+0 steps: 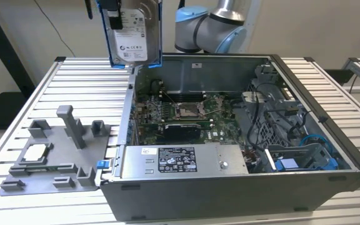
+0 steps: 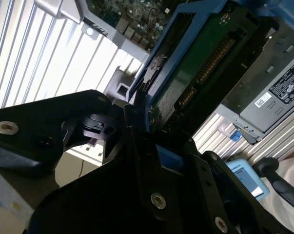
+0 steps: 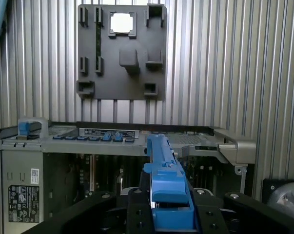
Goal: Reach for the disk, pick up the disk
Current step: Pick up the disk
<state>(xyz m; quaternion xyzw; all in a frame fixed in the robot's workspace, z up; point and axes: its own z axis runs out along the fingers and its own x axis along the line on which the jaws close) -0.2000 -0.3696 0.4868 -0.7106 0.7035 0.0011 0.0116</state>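
The disk [image 1: 133, 35], a silver-grey hard drive with a white label and a bright blue frame, hangs upright in the air above the far corner of the open computer case, on the exterior view's left. My gripper [image 1: 110, 6] is shut on its upper end. In the second wrist view the disk [image 2: 195, 63] shows its green circuit board and blue edge, clamped by the black gripper [image 2: 137, 117]. The first wrist view looks along the disk's blue frame [image 3: 165, 175], which rises out of the gripper [image 3: 168, 207].
The open computer case [image 1: 230, 197] lies on a slatted metal table [image 1: 73, 79], with its motherboard, a power supply [image 1: 180, 161] and a blue drive bay [image 1: 305, 161] inside. A grey fixture plate [image 1: 48, 154] holding a small silver chip [image 1: 35, 152] lies at the exterior view's left. The arm's base [image 1: 211, 28] stands behind.
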